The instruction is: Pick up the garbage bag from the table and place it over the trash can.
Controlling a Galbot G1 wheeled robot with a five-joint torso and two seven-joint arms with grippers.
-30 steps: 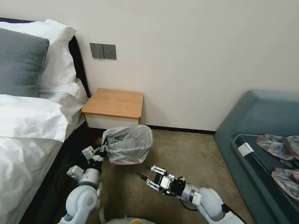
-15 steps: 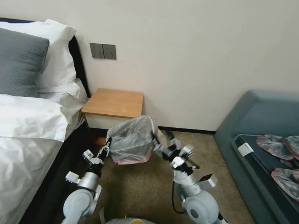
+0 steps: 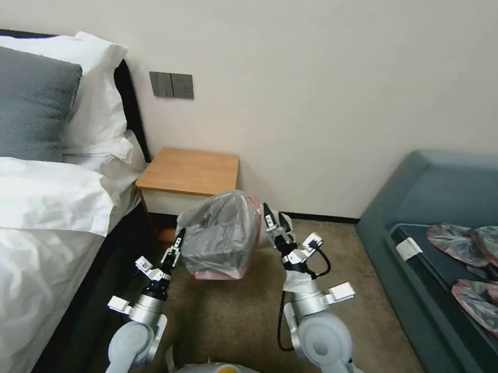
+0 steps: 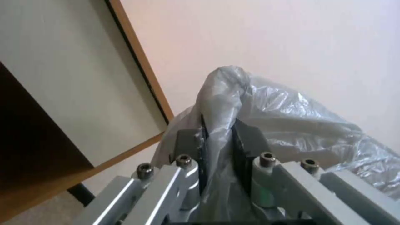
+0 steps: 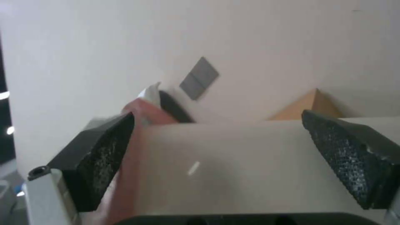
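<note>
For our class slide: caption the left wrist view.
Left gripper pinches a fold of the garbage bag beside the table.

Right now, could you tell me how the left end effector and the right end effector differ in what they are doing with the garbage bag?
The left end effector is shut on the garbage bag, pinching a fold at its left side; the right end effector is open beside the bag's pinkish right rim, gripping nothing. In the wrist views, plastic sits between the left fingers, while the right fingers stand wide apart. Both point up, flanking the bag.
</note>
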